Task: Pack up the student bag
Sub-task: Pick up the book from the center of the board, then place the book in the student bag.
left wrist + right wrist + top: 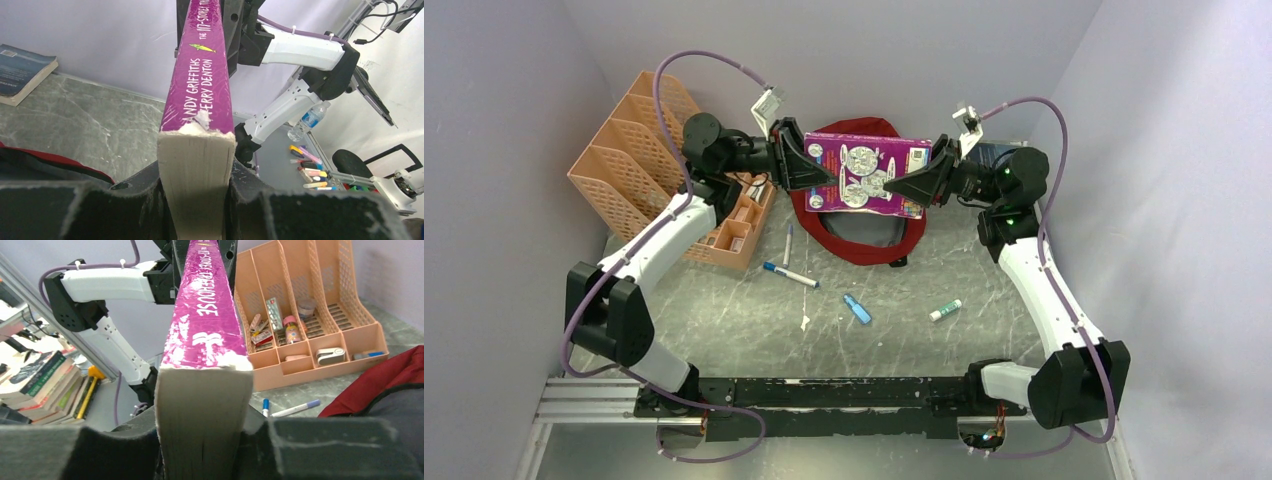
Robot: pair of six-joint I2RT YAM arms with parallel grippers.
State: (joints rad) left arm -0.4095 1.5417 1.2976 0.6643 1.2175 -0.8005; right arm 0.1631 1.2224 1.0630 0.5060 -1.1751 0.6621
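A thick purple book (869,172) hangs level in the air above the student bag (824,232), a dark-red backpack lying open with its grey lining up. My left gripper (809,165) is shut on the book's left end. In the left wrist view both pads press the covers. My right gripper (916,185) is shut on the right end, and in the right wrist view its fingers (125,440) sit against both covers of the book (205,330). A red edge of the bag (380,385) shows below the right gripper.
An orange desk organiser (649,150) with small supplies stands at the back left. Two pens (790,275), a blue marker (857,309) and a green-capped tube (945,311) lie on the table in front of the bag. A blue book (22,72) lies by the back wall.
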